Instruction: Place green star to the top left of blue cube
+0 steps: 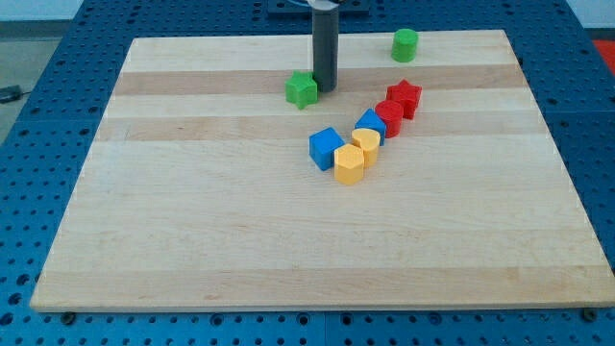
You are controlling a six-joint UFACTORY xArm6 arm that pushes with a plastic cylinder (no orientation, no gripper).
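Observation:
The green star lies on the wooden board near the view's top centre. My tip stands right beside it on its right, touching or nearly touching. The blue cube sits below and slightly right of the star, at the left end of a cluster of blocks.
Next to the blue cube lie a yellow hexagon, a yellow heart-shaped block, a second blue block, a red cylinder and a red star. A green cylinder stands near the board's top edge.

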